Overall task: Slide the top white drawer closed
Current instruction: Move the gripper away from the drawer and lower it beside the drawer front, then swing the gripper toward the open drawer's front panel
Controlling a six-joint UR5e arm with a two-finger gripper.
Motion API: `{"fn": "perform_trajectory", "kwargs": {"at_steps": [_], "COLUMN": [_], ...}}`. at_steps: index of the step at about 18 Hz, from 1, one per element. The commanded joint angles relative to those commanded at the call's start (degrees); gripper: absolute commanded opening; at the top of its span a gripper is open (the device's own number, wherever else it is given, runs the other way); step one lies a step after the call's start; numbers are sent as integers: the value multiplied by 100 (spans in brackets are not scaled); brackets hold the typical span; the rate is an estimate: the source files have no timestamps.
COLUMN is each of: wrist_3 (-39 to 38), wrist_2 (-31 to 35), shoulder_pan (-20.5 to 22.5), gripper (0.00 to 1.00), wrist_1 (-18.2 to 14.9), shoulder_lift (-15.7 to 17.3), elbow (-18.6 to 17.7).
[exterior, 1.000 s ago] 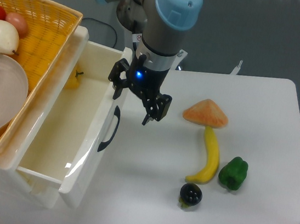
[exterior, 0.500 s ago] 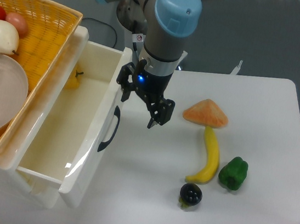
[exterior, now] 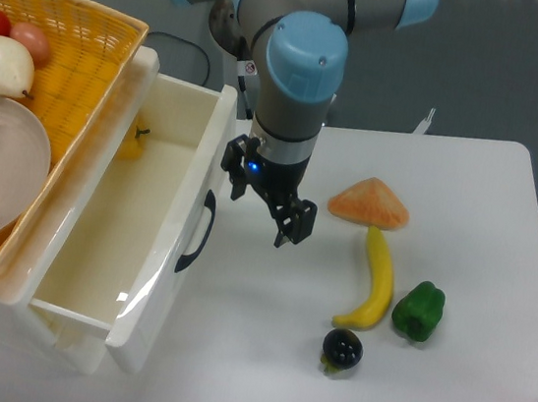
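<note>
We note the top white drawer (exterior: pixel 115 240) pulled well out at frame left, long axis running 1 to 7 — its black handle (exterior: pixel 198 232) lies at 8 o'clock from the gripper (exterior: pixel 263 205), close by. Fingers spread, holding nothing.

No text can be read anywhere — no labels, no numbers.

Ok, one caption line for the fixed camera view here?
Open tool hovers beside the black handle of the pulled-out top white drawer, toy produce scattered on the table.
</note>
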Motion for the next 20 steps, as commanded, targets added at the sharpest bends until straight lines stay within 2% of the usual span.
{"fn": "perform_trajectory", "kwargs": {"at_steps": [2,5,8,12,15,20], "wrist_3": [-70,-858,-1256,-2485,-2567,-2689], "wrist_2": [89,71,80,-77,-306,-315], "shoulder_pan": [70,132,158,185,194,281], "gripper": [100,100,100,100,100,100], "wrist_1": [-9,-9,-35,-62,-62,-9], "shoulder_lift": [-18,-97,-158,-360,-422,-492], "elbow": [0,35,53,18,26,44]}}
